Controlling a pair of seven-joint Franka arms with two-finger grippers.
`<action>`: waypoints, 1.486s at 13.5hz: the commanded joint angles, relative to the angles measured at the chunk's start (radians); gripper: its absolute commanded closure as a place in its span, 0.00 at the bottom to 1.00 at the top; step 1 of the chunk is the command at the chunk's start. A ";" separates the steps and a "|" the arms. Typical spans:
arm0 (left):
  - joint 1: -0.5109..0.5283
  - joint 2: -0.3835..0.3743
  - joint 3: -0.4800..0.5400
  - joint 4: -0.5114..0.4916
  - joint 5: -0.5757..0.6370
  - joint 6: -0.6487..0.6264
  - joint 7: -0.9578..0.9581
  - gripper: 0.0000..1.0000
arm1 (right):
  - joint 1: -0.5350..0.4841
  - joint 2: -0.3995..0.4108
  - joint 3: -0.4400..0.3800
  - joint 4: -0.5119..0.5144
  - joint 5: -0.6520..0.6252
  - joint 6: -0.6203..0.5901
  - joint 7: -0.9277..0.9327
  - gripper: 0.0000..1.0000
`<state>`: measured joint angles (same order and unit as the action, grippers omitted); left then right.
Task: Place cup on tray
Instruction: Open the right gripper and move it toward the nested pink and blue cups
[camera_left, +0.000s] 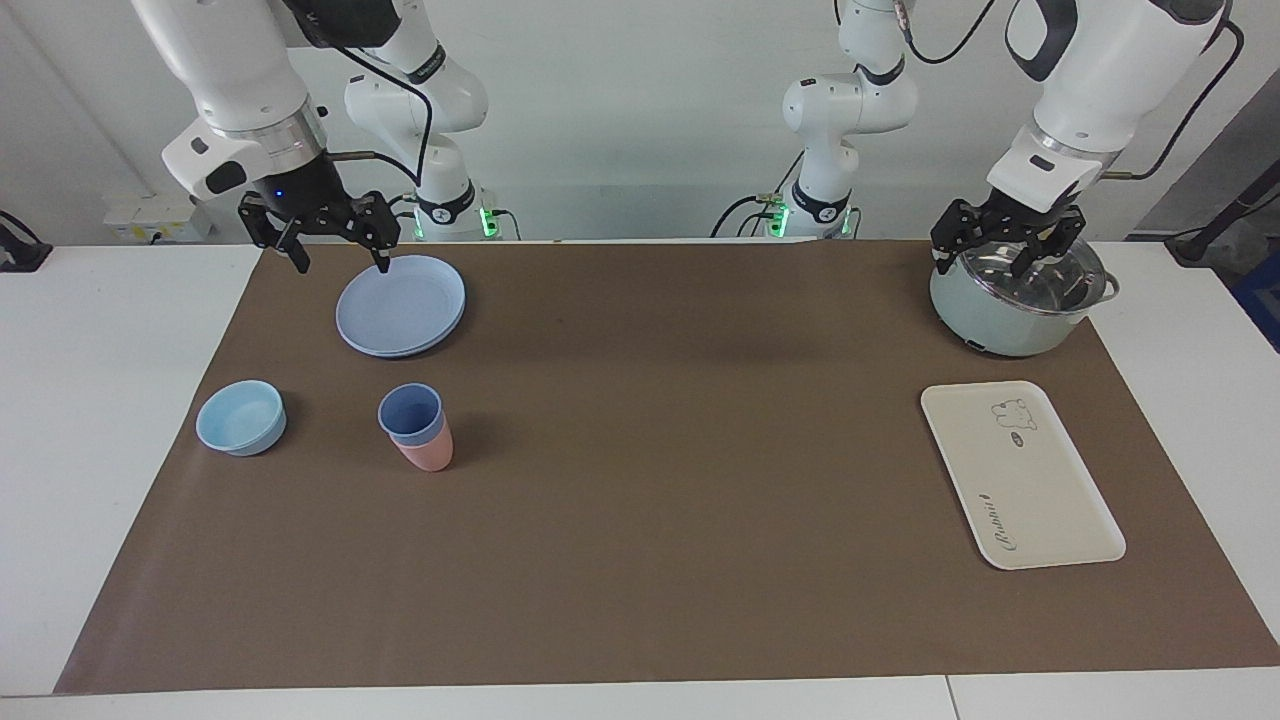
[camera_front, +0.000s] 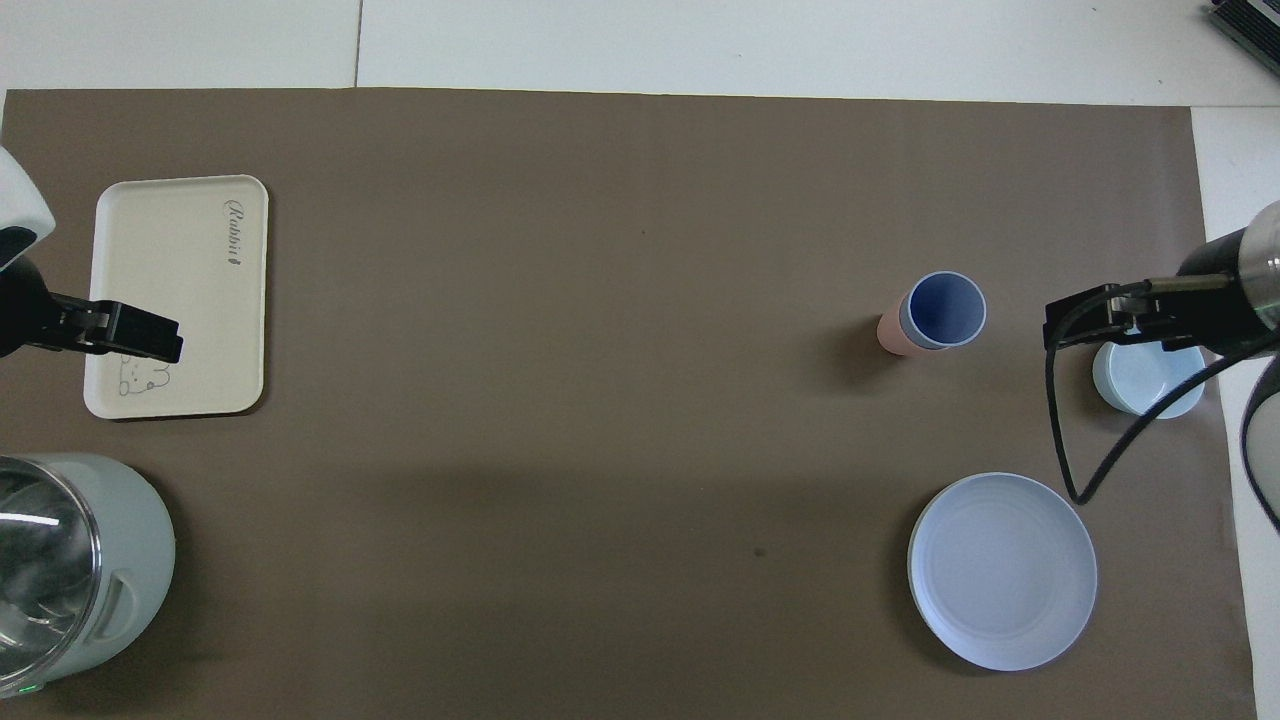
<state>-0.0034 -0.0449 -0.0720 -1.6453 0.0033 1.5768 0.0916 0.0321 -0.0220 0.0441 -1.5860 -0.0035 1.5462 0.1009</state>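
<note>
Brown mat (camera_left: 640, 520) spread over most of a white table (camera_left: 100, 450), giving one plain work surface. At the left arm's end, a pale green pot (camera_left: 990, 320) with a glass lid, close to the robots; farther from them, the tray (camera_left: 1040, 500), lying flat and bare, ready to take a load. At the right arm's end, a round blue plate (camera_left: 400, 305) close to the robots; farther out, a low light-blue bowl (camera_left: 240, 417) and, beside it toward mid-table, the cup (camera_left: 410, 412). Nested upright inside a pink cup (camera_left: 428, 453), rim up, the pink one showing only below it. So well apart from the tray, almost the whole mat between them; nothing of the task done yet, by the look of it. Stacked like that, likely to drag the pink one up along with it unless lifted cleanly.

Right gripper (camera_left: 335, 255) hanging over the mat's edge high up near the bowl, fingers pointing down and spread wide, holding nothing; wrist roughly vertical, forearm sloping up toward its base. Closer of the two to the cup, so probably the one to fetch it. Left gripper (camera_left: 990, 255) poised high up near the tray, also spread wide and empty, tilted slightly inward, waiting. In the overhead view, only fingertips and wrist ends showing at either side.
</note>
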 joint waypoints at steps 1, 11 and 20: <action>0.011 -0.019 -0.002 -0.016 -0.009 -0.009 0.008 0.00 | -0.014 -0.036 0.007 -0.046 -0.001 0.026 -0.018 0.00; 0.020 -0.020 -0.002 -0.018 -0.011 0.002 -0.061 0.00 | -0.058 -0.010 -0.001 -0.035 0.032 0.081 0.360 0.02; 0.020 0.062 -0.003 0.081 0.001 -0.011 0.013 0.00 | -0.244 0.275 0.000 0.087 0.252 0.155 0.704 0.06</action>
<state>0.0081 0.0039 -0.0714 -1.5864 0.0042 1.5751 0.0623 -0.1626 0.1620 0.0325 -1.5658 0.1911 1.7017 0.7861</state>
